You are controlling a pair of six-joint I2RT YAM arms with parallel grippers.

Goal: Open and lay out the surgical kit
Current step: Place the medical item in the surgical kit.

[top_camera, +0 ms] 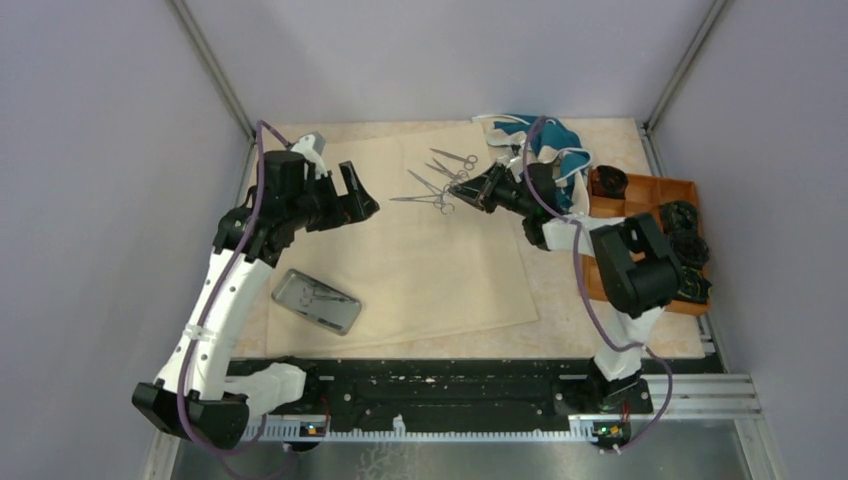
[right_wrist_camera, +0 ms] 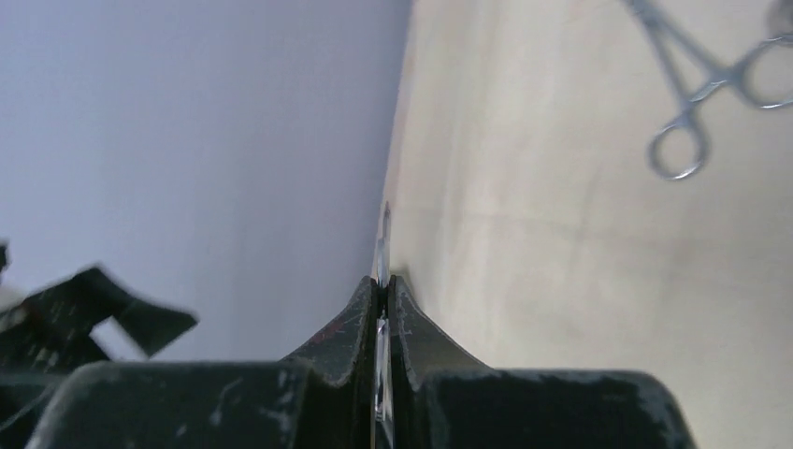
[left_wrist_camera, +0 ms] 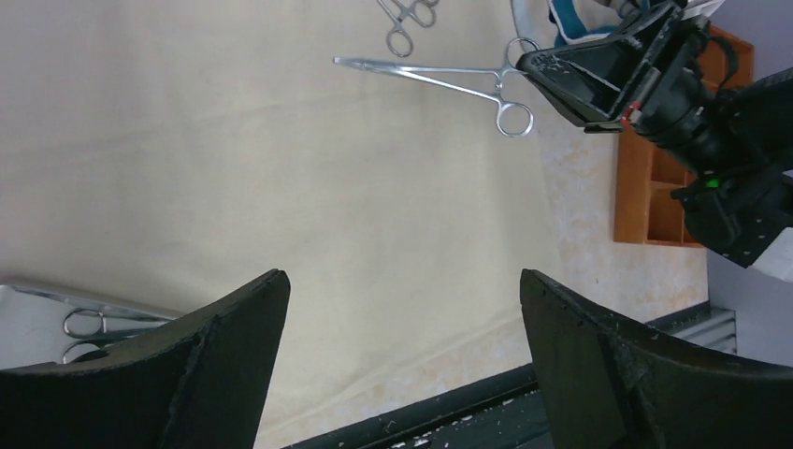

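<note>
The beige cloth wrap (top_camera: 420, 260) lies spread flat on the table. The small steel tray (top_camera: 315, 302) sits on its near left corner with ring-handled instruments in it, and also shows in the left wrist view (left_wrist_camera: 28, 299). Long forceps (top_camera: 425, 200) are held up over the far part of the cloth, where two smaller ring-handled instruments (top_camera: 452, 165) lie. My right gripper (top_camera: 478, 192) is shut on a thin silver instrument (right_wrist_camera: 382, 238), apparently the ring end of the long forceps (left_wrist_camera: 430, 79). My left gripper (top_camera: 358, 195) hovers over the cloth, wide open and empty (left_wrist_camera: 402, 290).
Teal-and-white fabric (top_camera: 550, 145) is bunched at the back right, behind the right arm. An orange-brown compartment tray (top_camera: 640, 195) with black items stands at the right edge. Enclosure walls ring the table. A black rail (top_camera: 450, 385) runs along the near edge.
</note>
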